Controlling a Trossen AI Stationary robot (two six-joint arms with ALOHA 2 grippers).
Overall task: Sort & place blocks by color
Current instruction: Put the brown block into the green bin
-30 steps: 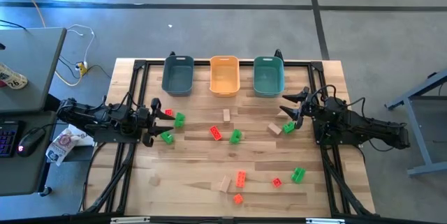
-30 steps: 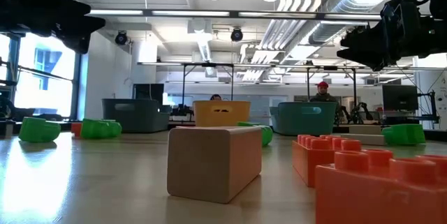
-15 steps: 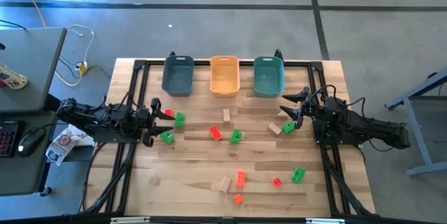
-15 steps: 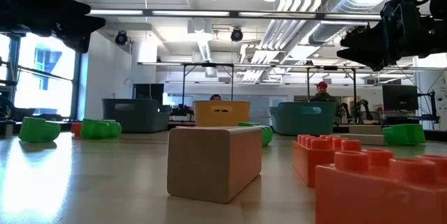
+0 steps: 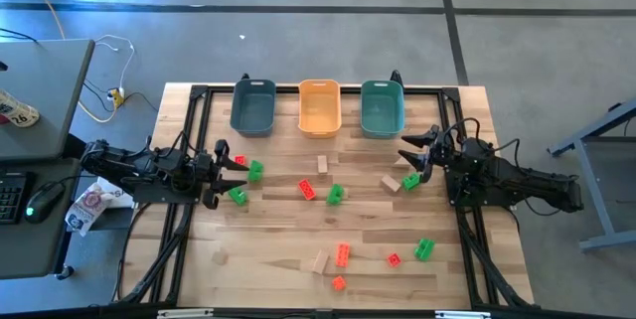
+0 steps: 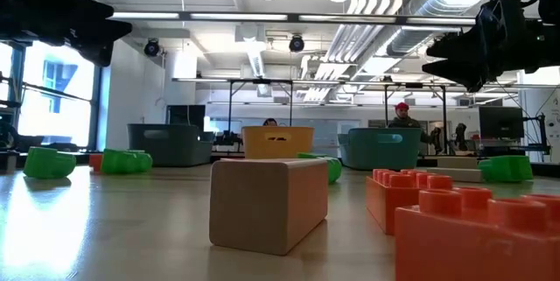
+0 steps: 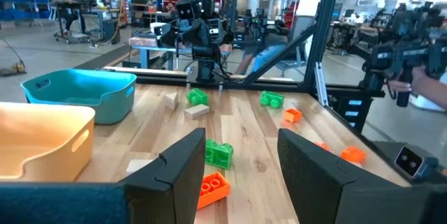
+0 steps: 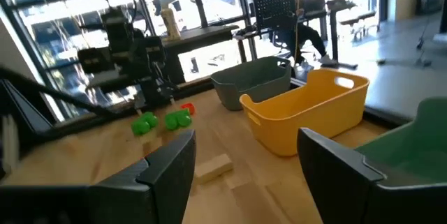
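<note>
Wooden slat tabletop [image 5: 268,259] on a black frame, grey floor around it; low view adds an open workshop behind, ceiling ducts, a person in a red cap [image 6: 403,116] far off.

Near edge, high view: tan block [image 5: 319,261] lying diagonal; red-orange studded brick [image 5: 342,253] with long axis running near-to-far; small red-orange block [image 5: 339,282] nearest the edge; another small red one [image 5: 394,258]; green block [image 5: 423,249] to its right. Low view shows the tan block [image 6: 267,204] large, end-on, and the red-orange brick's [image 6: 420,200] studs, which the overhead barely resolves.

Mid-table: red-orange brick [image 5: 307,189] angled, green block [image 5: 336,195] just beside it, upright-looking tan block [image 5: 323,164] farther back, tan block [image 5: 392,184] lying crosswise toward the right arm.

Left gripper [image 5: 221,172] hangs at the left edge, fingers parted, nothing between them; two green blocks [image 5: 255,171] [image 5: 238,196] and a red one [image 5: 240,161] close by. Left wrist view confirms the gap between its fingers [image 7: 180,175].

Right gripper [image 5: 417,156] at the right edge, fingers spread, empty; a green block [image 5: 410,181] sits just below it. Right wrist view shows its fingers [image 8: 167,176] wide apart.

Far edge: teal bin [image 5: 252,106], orange bin [image 5: 319,106], teal bin [image 5: 382,106] in a row. No readable writing on any of them.
</note>
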